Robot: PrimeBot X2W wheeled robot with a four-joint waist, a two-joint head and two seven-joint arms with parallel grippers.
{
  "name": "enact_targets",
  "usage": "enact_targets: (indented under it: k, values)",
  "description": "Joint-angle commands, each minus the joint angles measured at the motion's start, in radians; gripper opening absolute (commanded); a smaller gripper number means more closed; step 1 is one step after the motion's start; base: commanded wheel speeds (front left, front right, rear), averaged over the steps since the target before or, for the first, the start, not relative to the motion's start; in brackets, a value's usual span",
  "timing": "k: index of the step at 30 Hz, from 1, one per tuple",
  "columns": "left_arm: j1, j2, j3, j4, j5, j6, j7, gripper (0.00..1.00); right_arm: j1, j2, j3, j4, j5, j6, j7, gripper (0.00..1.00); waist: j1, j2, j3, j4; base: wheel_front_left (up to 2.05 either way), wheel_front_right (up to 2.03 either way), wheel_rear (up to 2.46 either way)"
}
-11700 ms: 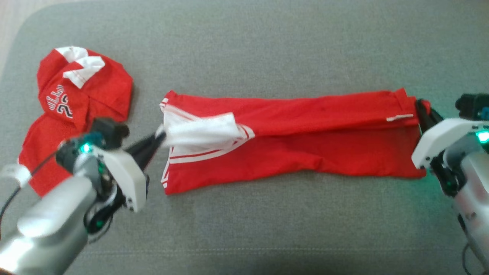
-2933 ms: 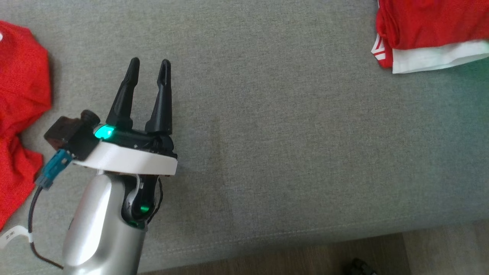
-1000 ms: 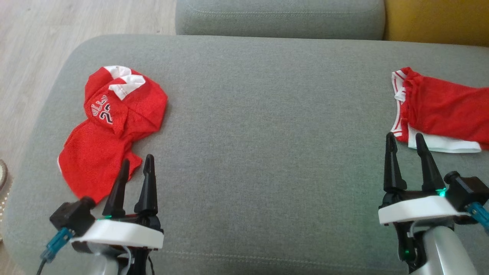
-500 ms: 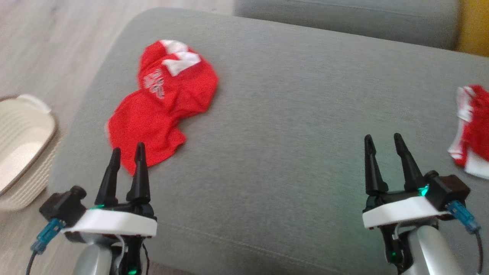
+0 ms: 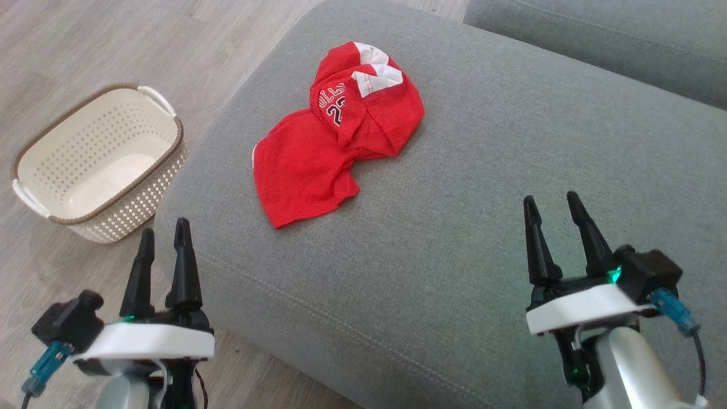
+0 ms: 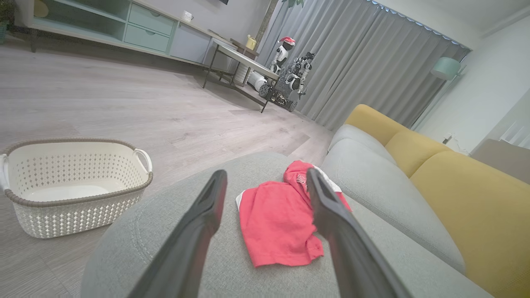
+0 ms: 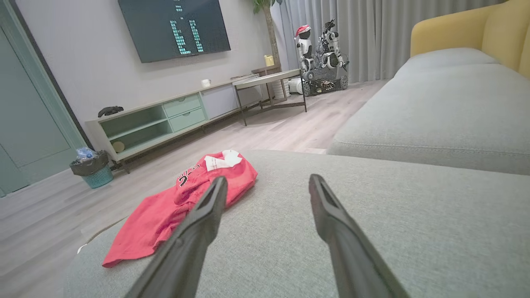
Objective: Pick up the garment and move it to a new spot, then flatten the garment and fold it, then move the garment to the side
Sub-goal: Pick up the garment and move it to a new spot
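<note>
Softly crumpled red mesh jersey [image 5: 329,142] (white-trimmed) lies on woven grey cushion [image 5: 483,170].

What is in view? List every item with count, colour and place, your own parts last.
garment: one, red with white trim, crumpled on the sofa seat
sofa seat: one, grey, under the garment
sofa backrest: one, yellow, behind the grey cushions
basket: one, cream with a brown rim, on the floor beside the sofa
floor: one, pale wood, around the sofa
television: one, dark, on the wall
cabinet: one, pale green, below the television
bin: one, teal, beside the cabinet
robot figures: count unclear, by the curtains
curtains: grey, far wall
left gripper: one, dark, open, at the seat's edge
right gripper: one, dark, open, above the seat
</note>
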Motion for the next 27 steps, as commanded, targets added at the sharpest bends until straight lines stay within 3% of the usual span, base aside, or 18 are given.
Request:
enact_targets:
  k: [1, 14, 20, 27]
  values:
    - [-0.031, 0.006, 0.033, -0.040, -0.003, 0.004, -0.005, 1.00, -0.046, -0.002, 0.024, -0.026, 0.006, 0.007, -0.001, 1.00, 0.0001, 0.0000, 0.003, 0.001, 0.00, 0.00, 0.00]
    - [-0.069, 0.006, 0.034, 0.014, 0.013, -0.002, -0.005, 1.00, -0.035, -0.002, 0.002, -0.014, 0.007, 0.007, -0.009, 1.00, 0.0001, 0.0000, -0.006, -0.014, 0.00, 0.00, 0.00]
    - [-0.203, 0.009, 0.080, 0.109, 0.053, -0.015, -0.005, 1.00, -0.066, -0.002, -0.035, -0.090, -0.035, 0.007, 0.039, 1.00, 0.0001, 0.0000, 0.075, -0.117, 0.00, 0.00, 0.00]
    - [-0.417, 0.112, 0.048, 0.299, -0.018, -0.017, 0.001, 1.00, -0.102, -0.002, -0.083, -0.189, -0.097, 0.007, 0.094, 1.00, 0.0001, 0.0000, 0.177, -0.219, 0.00, 0.00, 0.00]
